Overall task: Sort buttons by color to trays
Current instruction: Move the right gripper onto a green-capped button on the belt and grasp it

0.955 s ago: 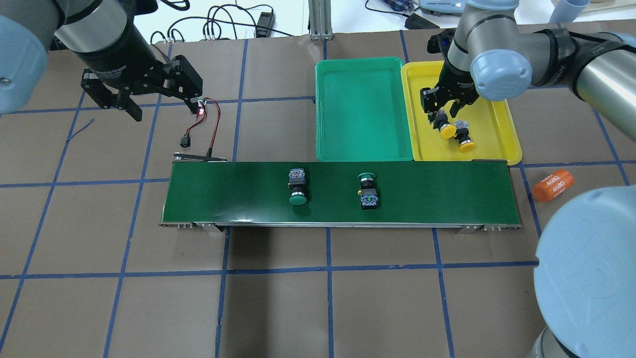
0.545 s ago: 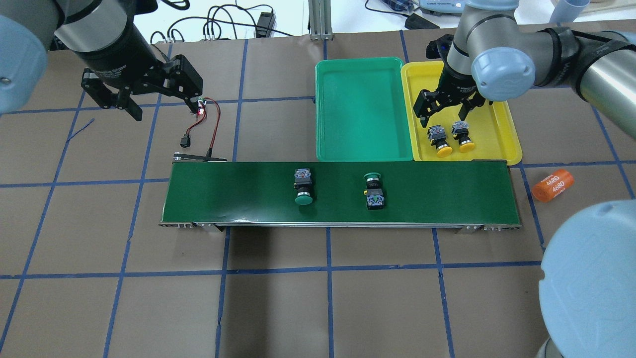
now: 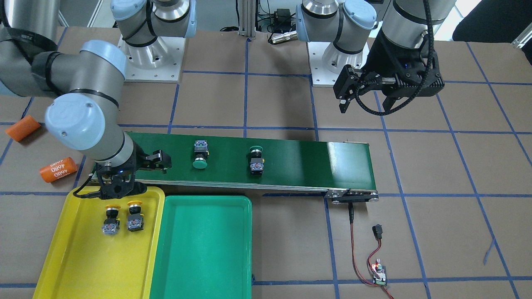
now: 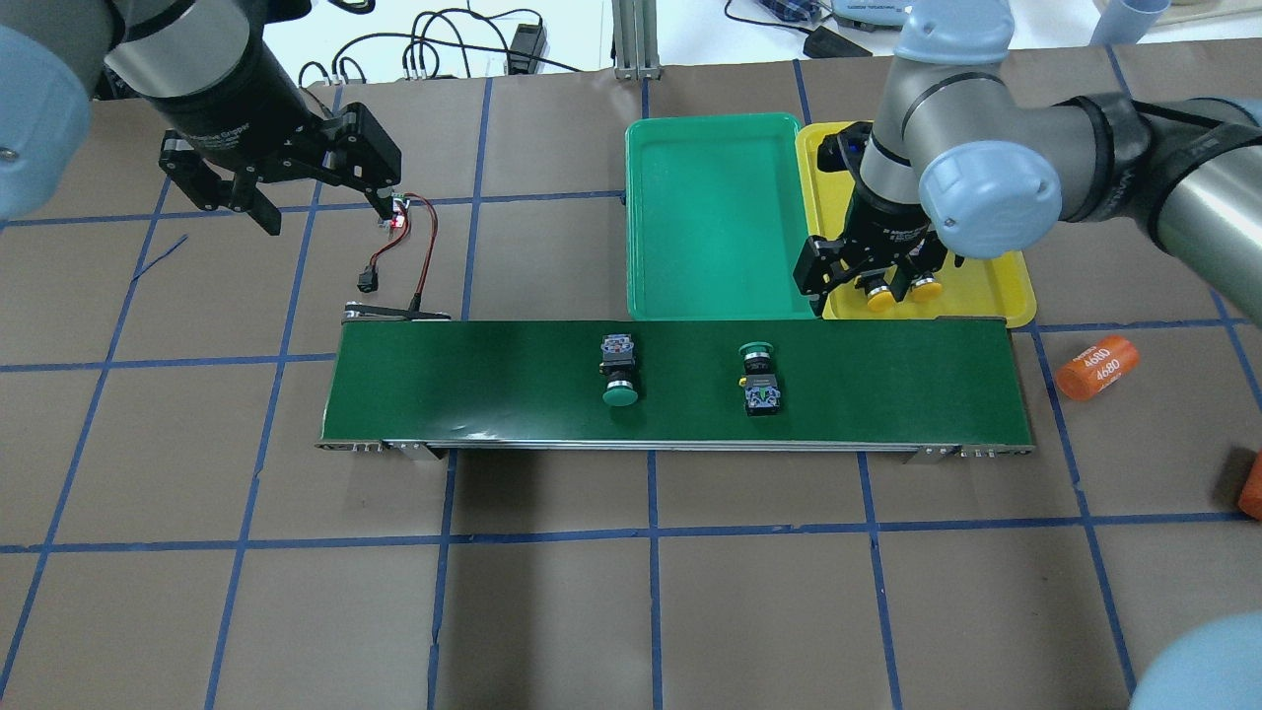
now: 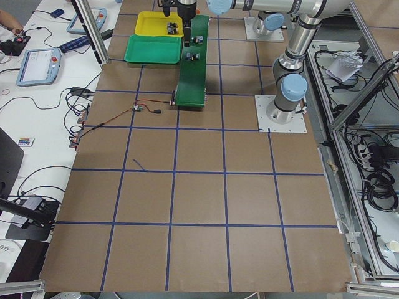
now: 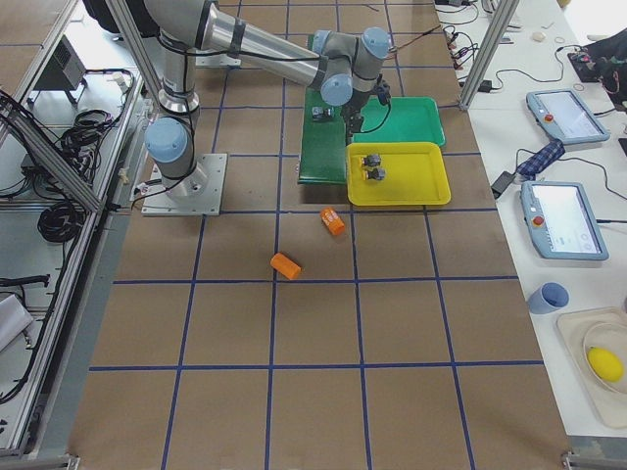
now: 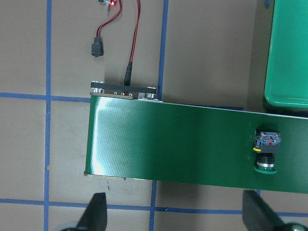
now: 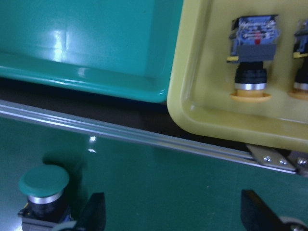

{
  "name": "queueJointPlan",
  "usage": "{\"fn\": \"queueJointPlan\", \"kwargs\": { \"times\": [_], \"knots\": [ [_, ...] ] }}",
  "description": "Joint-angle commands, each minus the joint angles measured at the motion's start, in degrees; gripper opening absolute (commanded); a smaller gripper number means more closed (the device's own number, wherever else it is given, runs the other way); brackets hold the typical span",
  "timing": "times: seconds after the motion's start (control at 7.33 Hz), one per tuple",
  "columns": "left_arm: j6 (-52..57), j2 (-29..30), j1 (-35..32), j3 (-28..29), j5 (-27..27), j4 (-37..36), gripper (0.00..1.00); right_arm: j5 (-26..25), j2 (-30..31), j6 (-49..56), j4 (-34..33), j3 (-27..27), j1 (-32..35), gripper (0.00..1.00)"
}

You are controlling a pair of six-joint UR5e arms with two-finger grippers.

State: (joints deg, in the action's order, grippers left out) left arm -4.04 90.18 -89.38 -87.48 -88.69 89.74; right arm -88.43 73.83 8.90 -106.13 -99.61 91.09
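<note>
The left gripper [image 4: 323,212] hangs above the table with its jaws wide apart and nothing between them. A small controller board [image 4: 397,213] with red and black leads lies just beside its right finger. The conveyor belt [image 4: 473,385] runs crosswise, on the robot's side of this gripper and to its right.

Two green-capped buttons lie on their sides on the belt. The first green-capped button [image 4: 618,373] is well apart from the left gripper, to its right, cap toward the robot. The second green-capped button [image 4: 759,380] lies further right, cap away from the robot. It sits near the right gripper [image 4: 863,274], to that gripper's left and on its robot side.

The green tray [image 4: 720,217] stands just left of the right gripper and holds no buttons. The yellow tray [image 3: 62,257] touches it along one long side.

The right gripper hovers over the yellow tray's rim next to the belt. Its jaws are wide apart and hold nothing. Two yellow-capped buttons [image 3: 111,218] [image 3: 135,216] lie side by side in the yellow tray, close below this gripper, caps toward the belt.

Two orange cylinders [image 3: 58,169] [image 3: 23,127] lie on the table to the right of the right gripper, one printed "4680".
</note>
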Motion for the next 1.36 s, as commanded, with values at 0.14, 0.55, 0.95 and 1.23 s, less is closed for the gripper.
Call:
{"fn": "queueJointPlan", "kwargs": {
  "times": [0.14,0.55,0.95,1.23],
  "knots": [
    [0.0,0.17,0.09,0.55,-0.17,0.0,1.0,-0.08,1.49,-6.6,-5.02,-6.11,5.13,1.0],
    [-0.09,-0.09,-0.09,-0.32,-0.26,0.0,1.0,0.01,3.42,-7.15,-8.3,-11.74,6.64,1.0],
    [-0.26,0.08,-0.09,0.11,-0.26,0.09,1.0,0.1,3.51,-7.23,-10.06,-13.41,6.73,0.97],
    [-0.18,0.0,0.0,-0.06,-0.17,0.0,1.0,0.1,3.34,-7.23,-11.37,-13.77,6.73,0.94]
  ]
}}
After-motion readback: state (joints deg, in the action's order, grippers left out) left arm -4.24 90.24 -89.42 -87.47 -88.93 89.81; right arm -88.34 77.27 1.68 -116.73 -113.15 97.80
